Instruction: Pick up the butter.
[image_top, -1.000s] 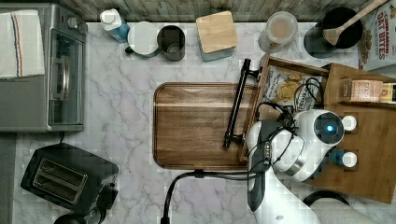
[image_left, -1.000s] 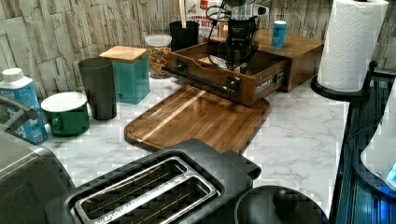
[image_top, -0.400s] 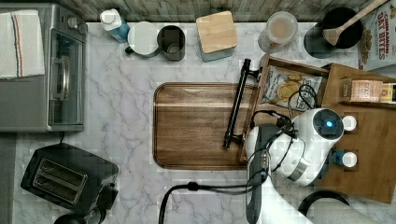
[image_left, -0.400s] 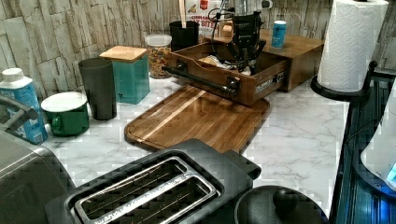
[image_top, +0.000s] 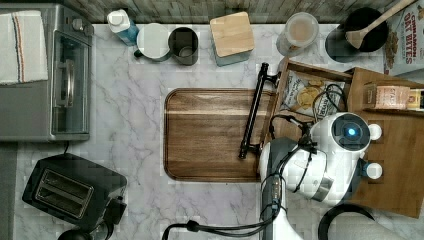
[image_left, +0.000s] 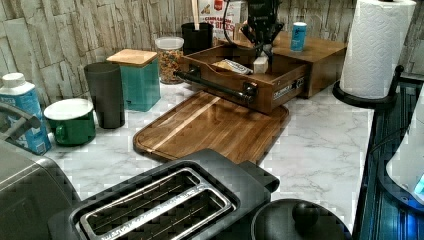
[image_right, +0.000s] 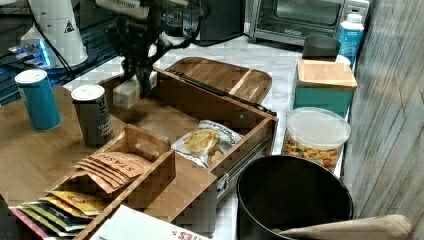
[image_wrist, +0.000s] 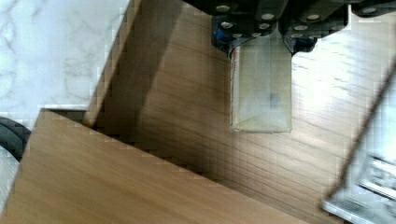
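Top view: butter hidden under arm, right of centre. Gripper (image_wrist: 261, 35) clamped on butter (image_wrist: 260, 88), raised over open drawer (image_left: 260, 90), pointing down.

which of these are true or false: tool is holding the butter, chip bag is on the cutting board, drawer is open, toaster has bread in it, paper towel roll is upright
1. The tool is holding the butter. True: its fingers are shut on the stick's sides.
2. The chip bag lies on the cutting board. False: it lies inside the drawer.
3. The drawer is open. True: it is pulled out over the board's edge.
4. The toaster has bread in it. False: both slots look empty.
5. The paper towel roll stands upright. True.
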